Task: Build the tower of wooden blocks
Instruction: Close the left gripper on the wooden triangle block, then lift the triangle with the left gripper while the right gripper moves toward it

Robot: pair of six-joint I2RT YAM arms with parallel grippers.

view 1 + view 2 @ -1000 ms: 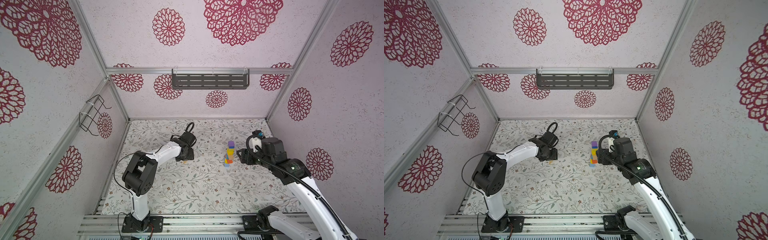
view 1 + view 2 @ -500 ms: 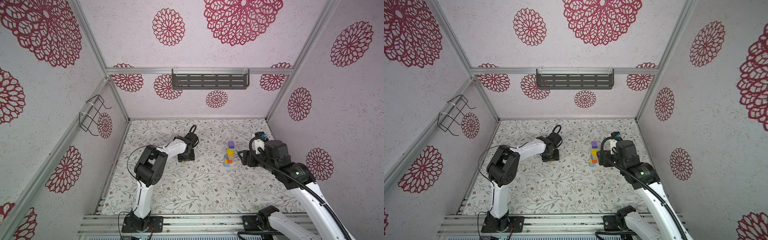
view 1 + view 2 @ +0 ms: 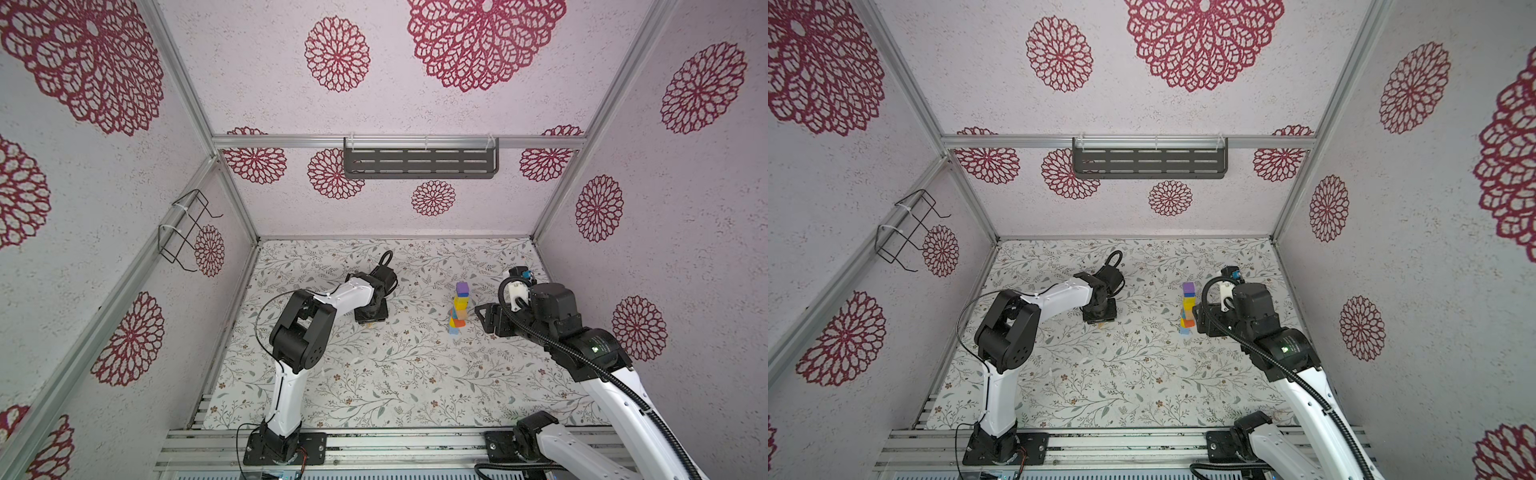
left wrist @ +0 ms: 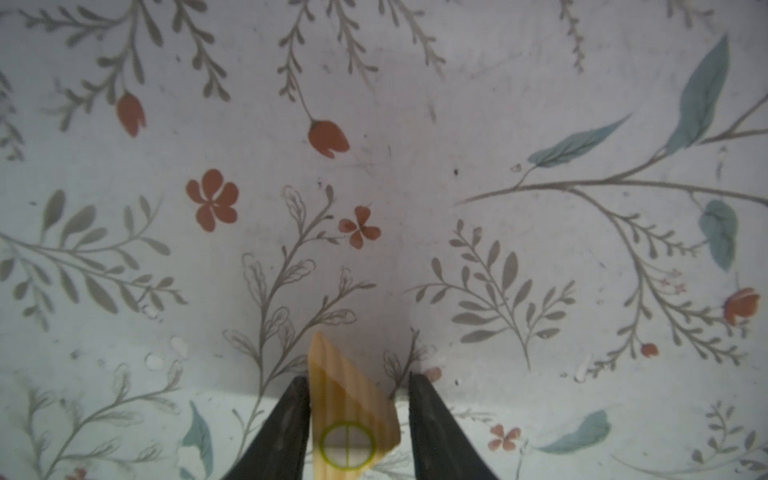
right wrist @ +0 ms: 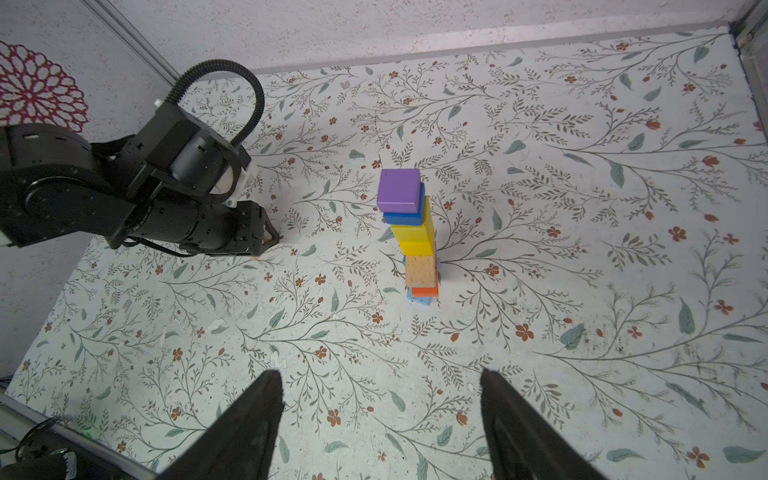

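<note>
Flanking a tan wedge on the desk, the left end effector had one jaw against it; whether the other touched could not be told. The wood block tower stood upright, well apart toward the right arm's side, so the wedge likely needed carrying across onto its purple top block; the right end effector, apart and empty, sat nearer
</note>
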